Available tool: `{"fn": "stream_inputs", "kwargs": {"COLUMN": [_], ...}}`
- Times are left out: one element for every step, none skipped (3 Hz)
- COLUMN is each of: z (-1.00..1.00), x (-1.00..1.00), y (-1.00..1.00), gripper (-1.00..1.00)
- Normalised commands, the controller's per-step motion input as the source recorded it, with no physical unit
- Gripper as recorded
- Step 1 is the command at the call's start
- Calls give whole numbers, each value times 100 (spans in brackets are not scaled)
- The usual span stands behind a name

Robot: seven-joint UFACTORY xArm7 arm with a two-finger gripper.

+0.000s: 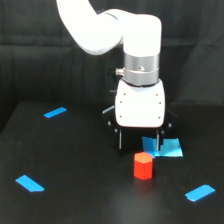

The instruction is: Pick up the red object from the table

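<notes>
The red object (143, 166) is a small red-orange block standing upright on the black table (75, 165), a little to the exterior view's right of centre. My gripper (139, 145) hangs from the white arm straight down over the table, its two dark fingers (120, 140) spread apart and empty. The block sits just below the fingertips in the picture, roughly in line with the gap between them. I cannot tell whether the fingers reach the table or hover above it.
A blue rectangle (169, 148) lies behind the block, partly hidden by one finger. Blue tape strips lie at the far left (55, 112), near left (30, 183) and near right (200, 192). A black draped backdrop (30, 60) stands behind the table.
</notes>
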Motion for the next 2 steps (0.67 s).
{"fn": "stream_inputs", "kwargs": {"z": [-1,-5], "x": [6,-13], "y": [-63,-48], "gripper": [100,99]}}
